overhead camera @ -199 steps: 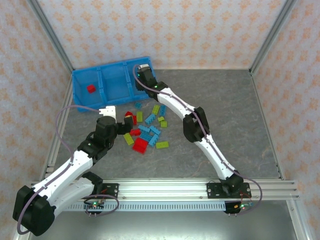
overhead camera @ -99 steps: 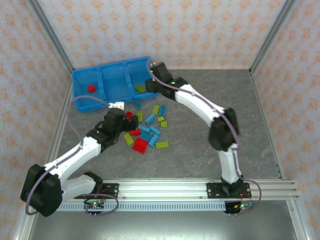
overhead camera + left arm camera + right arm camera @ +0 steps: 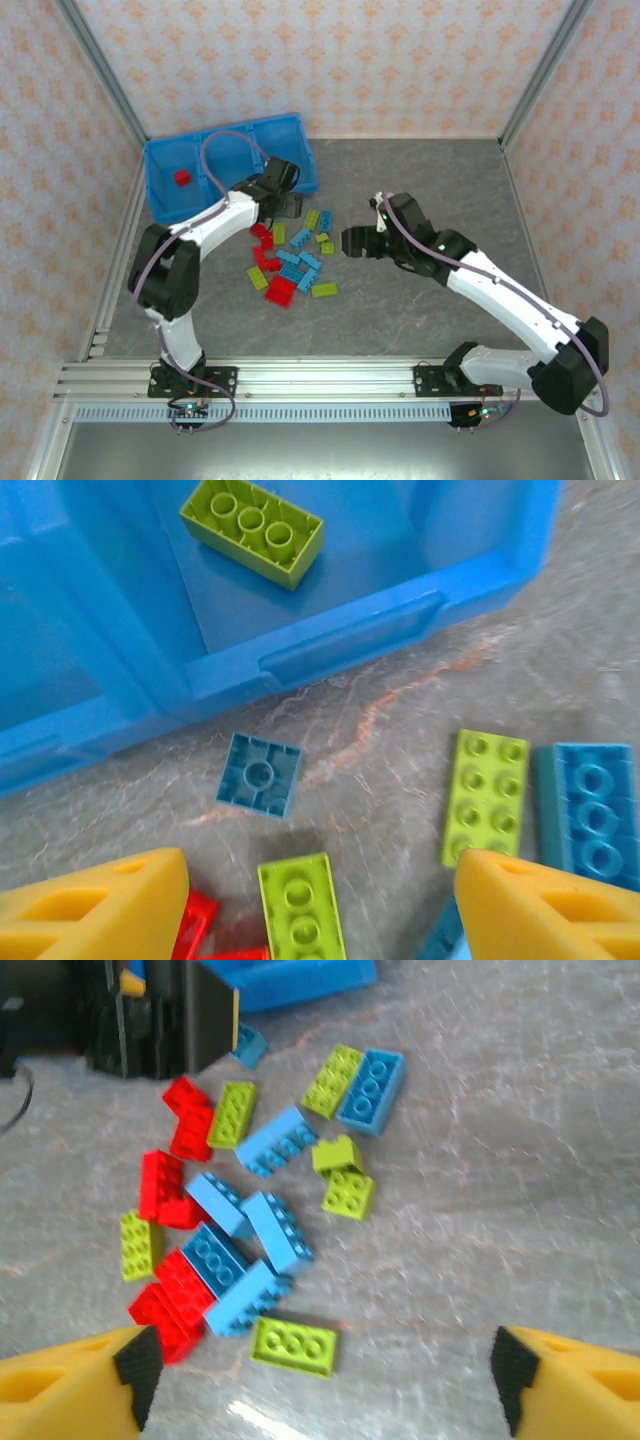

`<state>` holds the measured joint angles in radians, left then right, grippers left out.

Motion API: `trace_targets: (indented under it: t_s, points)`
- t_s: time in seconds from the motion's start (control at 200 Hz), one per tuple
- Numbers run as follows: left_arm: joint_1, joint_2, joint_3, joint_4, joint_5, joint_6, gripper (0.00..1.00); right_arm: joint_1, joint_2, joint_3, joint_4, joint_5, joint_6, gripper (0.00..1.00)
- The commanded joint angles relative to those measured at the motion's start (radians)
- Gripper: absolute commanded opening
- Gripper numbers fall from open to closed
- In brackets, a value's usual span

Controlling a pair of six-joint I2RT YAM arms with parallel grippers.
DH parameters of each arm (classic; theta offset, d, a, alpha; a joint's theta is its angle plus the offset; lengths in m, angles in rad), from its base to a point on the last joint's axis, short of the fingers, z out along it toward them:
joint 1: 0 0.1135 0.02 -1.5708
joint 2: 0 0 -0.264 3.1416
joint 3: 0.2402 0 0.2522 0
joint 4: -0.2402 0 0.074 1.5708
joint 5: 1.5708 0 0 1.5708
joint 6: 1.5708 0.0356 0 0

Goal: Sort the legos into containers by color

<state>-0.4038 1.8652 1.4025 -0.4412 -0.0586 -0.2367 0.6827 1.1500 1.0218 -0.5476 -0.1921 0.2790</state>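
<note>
Grey, stone-patterned surface, patterned walls round it, and most of the sorting not yet done. My left fingers stand apart with nothing between them, hanging just in front of the blue tray. On the left wrist camera a yellow-green brick lies under the gap, with red pieces close at its left side and a small blue square piece lying studs-down just beyond it. My right fingers are spread wide as well, empty, held just to the right of the loose pile.

Further out, the tray holds a red brick in its left compartment and a green brick in its right one; nearly everything else lies on the surface between the arms.

I judge I am between placements, choosing the next pick. The yellow-green brick under my left fingers is the obvious one. I would line the fingers across its narrow sides, come down without nudging the red neighbours, close, then carry it to the right compartment.
</note>
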Motion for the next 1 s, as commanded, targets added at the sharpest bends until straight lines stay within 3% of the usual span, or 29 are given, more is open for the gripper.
trace_targets:
  t_s: [0.0,0.115,0.275,0.576,0.736,0.866,0.996]
  points:
    - [0.022,0.080,0.056,-0.079,0.004,0.030,0.71,0.003,-0.073,-0.015,0.003,0.056,0.021,0.94]
    - [0.029,0.130,0.078,-0.064,-0.017,0.035,0.71,0.003,-0.078,-0.010,0.006,0.061,0.004,1.00]
    - [0.047,0.189,0.097,-0.040,-0.032,0.045,0.71,0.003,-0.048,0.007,0.009,0.054,-0.002,0.99]
    - [0.069,0.266,0.138,-0.029,0.013,0.053,0.61,0.003,-0.015,0.027,0.009,0.055,0.009,0.99]
    - [0.069,0.267,0.125,-0.019,0.031,0.055,0.44,0.003,-0.001,0.040,0.007,0.048,0.015,0.99]
    - [0.069,0.216,0.075,0.012,0.107,0.079,0.30,0.003,0.009,0.046,0.008,0.049,0.023,0.99]
    - [0.068,0.105,-0.002,0.033,0.163,0.081,0.25,0.003,0.012,0.044,0.020,0.049,0.034,0.99]
